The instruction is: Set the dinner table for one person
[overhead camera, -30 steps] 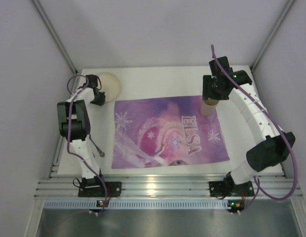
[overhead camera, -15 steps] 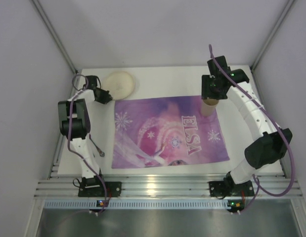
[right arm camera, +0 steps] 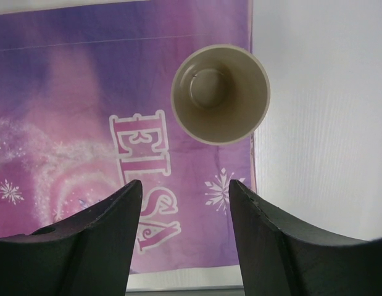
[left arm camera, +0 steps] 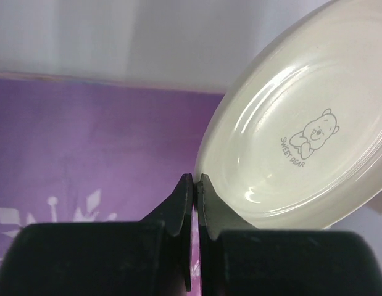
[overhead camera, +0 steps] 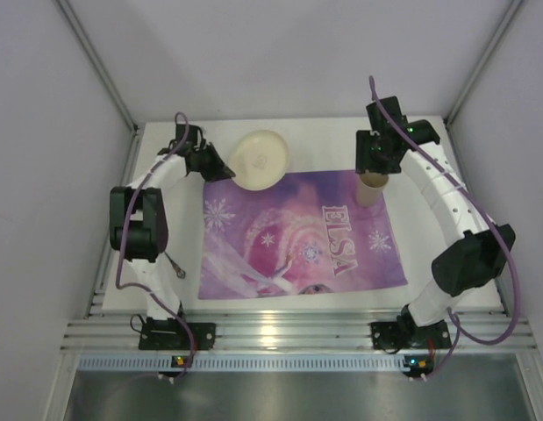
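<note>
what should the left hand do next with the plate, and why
Probably move the plate toward the middle of the placemat. The left hand is shut on its rim, and the plate hangs only over the mat's far edge. The cup stands at the far right corner, out of that path.
</note>
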Tool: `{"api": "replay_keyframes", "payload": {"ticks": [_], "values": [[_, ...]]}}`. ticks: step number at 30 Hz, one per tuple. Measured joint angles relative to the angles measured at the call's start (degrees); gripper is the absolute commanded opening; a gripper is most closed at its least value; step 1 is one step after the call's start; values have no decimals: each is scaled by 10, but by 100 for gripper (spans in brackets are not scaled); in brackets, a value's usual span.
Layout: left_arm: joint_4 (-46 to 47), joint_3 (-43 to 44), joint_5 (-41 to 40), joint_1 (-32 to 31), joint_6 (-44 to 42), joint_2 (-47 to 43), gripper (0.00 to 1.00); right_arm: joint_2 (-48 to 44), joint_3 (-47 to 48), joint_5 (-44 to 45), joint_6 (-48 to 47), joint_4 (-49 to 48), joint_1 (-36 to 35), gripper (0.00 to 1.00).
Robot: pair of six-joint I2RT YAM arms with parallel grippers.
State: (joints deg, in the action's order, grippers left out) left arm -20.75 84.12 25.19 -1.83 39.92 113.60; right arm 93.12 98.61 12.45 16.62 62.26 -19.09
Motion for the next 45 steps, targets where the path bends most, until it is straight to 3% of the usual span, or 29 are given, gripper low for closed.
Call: {"api": "replay_keyframes", "payload": {"ticks": [6, 11, 17, 30, 33, 34, 36, 41, 45], "values": [[-84, -2, -12, -125, -99, -24, 0, 10, 2, -4, 0, -1, 0, 59], [-111, -57, -24, -202, -112, -28, 0, 13, 2, -7, 0, -1, 0, 58], [-144, -103, -56, -204, -114, -36, 0, 13, 0, -10, 0, -1, 0, 58], [-176, -72, -82, -237, -147, -50, 0, 11, -9, -19, 0, -5, 0, 58], [-177, -69, -83, -248, -155, -50, 42, 11, -21, -19, 0, -9, 0, 59], [-179, -69, -84, -250, -159, -50, 52, 11, -24, -18, 0, -9, 0, 58], [-182, -70, -87, -255, -162, -50, 98, 11, -31, -18, 0, -11, 0, 59], [-186, -69, -126, -257, -143, -59, 98, 10, -34, -18, 0, -14, 0, 58], [-206, -48, -229, -257, -106, -88, 98, 10, -34, -18, 0, -14, 0, 59]]}}
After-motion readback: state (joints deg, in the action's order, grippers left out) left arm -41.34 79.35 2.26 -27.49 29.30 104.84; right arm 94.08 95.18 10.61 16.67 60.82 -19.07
